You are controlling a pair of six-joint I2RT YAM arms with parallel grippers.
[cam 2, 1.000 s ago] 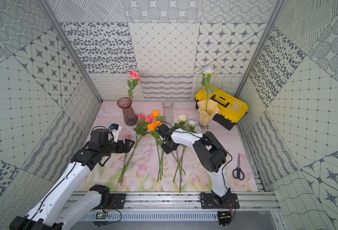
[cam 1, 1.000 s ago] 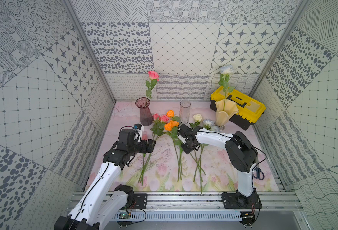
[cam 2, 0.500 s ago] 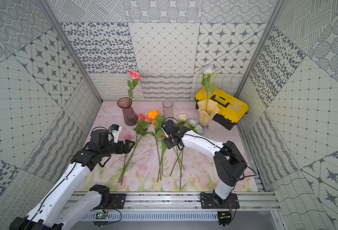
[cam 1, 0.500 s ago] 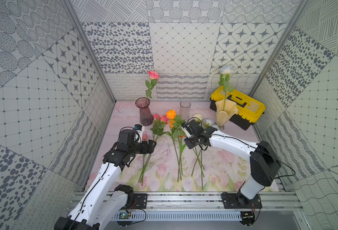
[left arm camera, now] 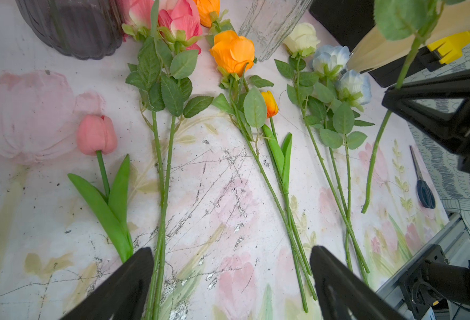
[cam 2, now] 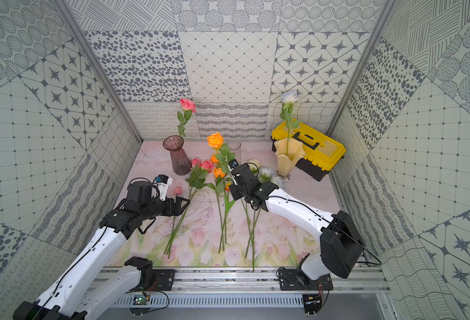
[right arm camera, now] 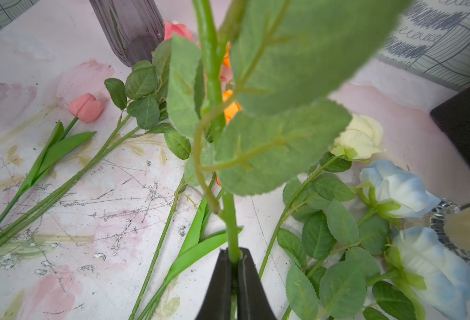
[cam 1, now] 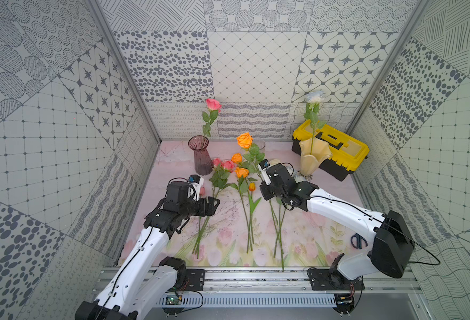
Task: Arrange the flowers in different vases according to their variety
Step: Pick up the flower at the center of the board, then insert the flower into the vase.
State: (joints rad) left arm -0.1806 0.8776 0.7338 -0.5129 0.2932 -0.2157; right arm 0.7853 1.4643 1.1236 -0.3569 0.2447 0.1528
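A floral tablecloth (cam 1: 311, 230) is bearing a purple vase (cam 1: 202, 156), a cream vase (cam 1: 312, 158), a clear vase (cam 2: 233, 151) and rows of loose flowers (cam 1: 241, 172). The right gripper (right arm camera: 234, 257) is clenching the stem of an orange rose (cam 1: 244, 140), holding it upright near the clear vase. The left gripper (left arm camera: 229, 253) is hovering, spread wide and grasping nothing, above two pink rose stems (left arm camera: 161, 180).

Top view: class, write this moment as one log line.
right gripper: shut on orange rose, aloft | left gripper: open, empty
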